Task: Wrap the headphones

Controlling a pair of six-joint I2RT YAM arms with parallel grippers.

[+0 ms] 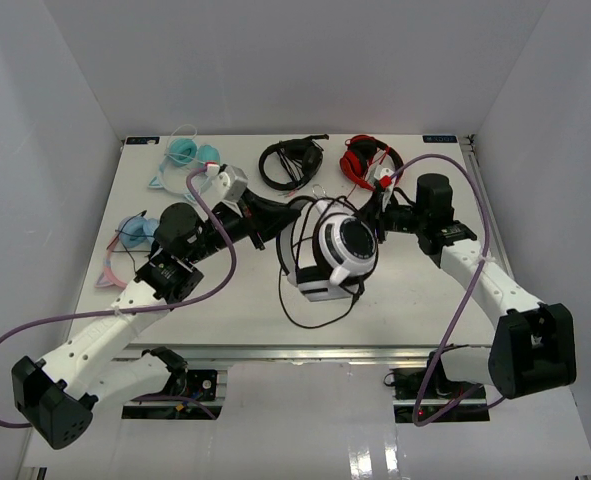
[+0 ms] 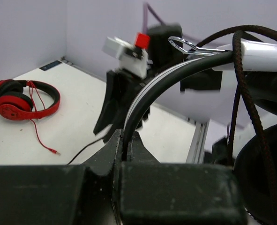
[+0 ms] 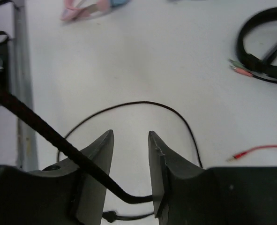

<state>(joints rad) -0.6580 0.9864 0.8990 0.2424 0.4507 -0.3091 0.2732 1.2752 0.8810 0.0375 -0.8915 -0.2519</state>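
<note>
Clamping the smooth curved headband, left gripper [image 2: 126, 140] holds the headphones [image 1: 340, 250] high above mid-table, round white-black cups at its 3 o'clock. Right gripper [image 3: 131, 140] fingers apart, braided black cable [image 3: 44, 131] crossing the gap. Red headphones [image 1: 367, 158] far, 1 o'clock.

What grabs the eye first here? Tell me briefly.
The white headphones stand out at the centre of the overhead view. The left tool is clamped on their headband, while the right tool stands open with the black cable slanting across it. Red headphones and black headphones lie farther back.
</note>
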